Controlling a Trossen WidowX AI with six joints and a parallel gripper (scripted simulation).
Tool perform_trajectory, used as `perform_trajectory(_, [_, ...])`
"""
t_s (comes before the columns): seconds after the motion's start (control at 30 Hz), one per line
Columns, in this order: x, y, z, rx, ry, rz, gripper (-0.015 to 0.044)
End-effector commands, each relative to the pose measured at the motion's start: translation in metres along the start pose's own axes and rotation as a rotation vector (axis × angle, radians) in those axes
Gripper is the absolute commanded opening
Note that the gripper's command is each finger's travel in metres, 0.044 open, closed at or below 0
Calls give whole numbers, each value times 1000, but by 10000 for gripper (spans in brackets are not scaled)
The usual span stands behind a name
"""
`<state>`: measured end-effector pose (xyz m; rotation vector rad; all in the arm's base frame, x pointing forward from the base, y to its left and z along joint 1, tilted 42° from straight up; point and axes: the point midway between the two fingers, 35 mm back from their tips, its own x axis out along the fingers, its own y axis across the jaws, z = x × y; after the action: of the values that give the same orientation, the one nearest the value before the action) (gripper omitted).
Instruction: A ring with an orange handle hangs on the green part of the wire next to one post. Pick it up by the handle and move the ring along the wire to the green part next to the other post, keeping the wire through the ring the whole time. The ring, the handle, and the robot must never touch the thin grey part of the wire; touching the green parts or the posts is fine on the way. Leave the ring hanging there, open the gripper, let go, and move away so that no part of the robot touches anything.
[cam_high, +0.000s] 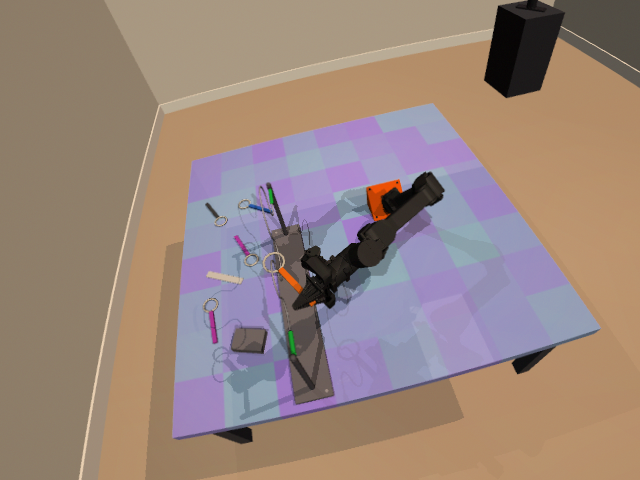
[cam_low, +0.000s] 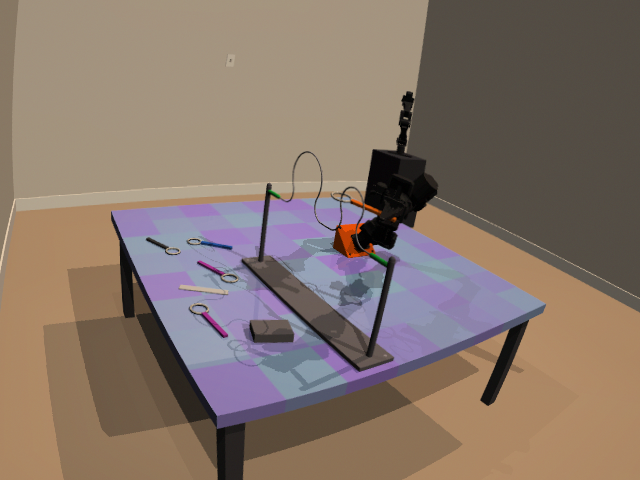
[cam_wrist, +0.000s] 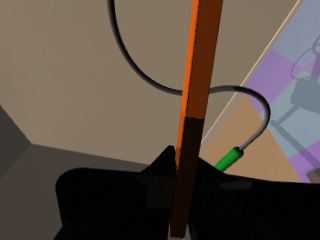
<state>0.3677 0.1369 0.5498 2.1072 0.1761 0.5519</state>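
Observation:
The ring (cam_high: 263, 262) (cam_low: 332, 194) is up at the wire's middle, overlapping the rising side of the hump nearer the near post; whether it touches the wire cannot be told. My gripper (cam_high: 306, 298) (cam_low: 387, 215) (cam_wrist: 174, 151) is shut on the orange handle (cam_high: 289, 279) (cam_low: 364, 206) (cam_wrist: 195, 90). The grey wire (cam_low: 307, 151) (cam_wrist: 268, 112) crosses behind the handle in the wrist view. Green parts sit by the far post (cam_high: 277, 214) (cam_low: 264, 227) and near post (cam_high: 302, 372) (cam_low: 381, 310). One green part (cam_wrist: 230, 159) shows beside the fingers in the wrist view.
Both posts stand on a long grey base (cam_high: 320, 374) (cam_low: 310, 304). A dark block (cam_high: 249, 339) (cam_low: 271, 331), a pale bar (cam_high: 224, 277) (cam_low: 203, 289) and several other handled rings lie on the table beyond the base. The arm's black links overlap the wire's near stretch in the exterior view.

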Motion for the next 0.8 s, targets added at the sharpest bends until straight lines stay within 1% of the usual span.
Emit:
perform_trajectory(0.0, [0, 4, 1, 75, -4, 40, -150])
perform_trajectory(0.43, [-1, 20, 3, 303, -11, 168, -150])
perform_trajectory(0.77, [-2, 23, 4, 419, -14, 232, -150])
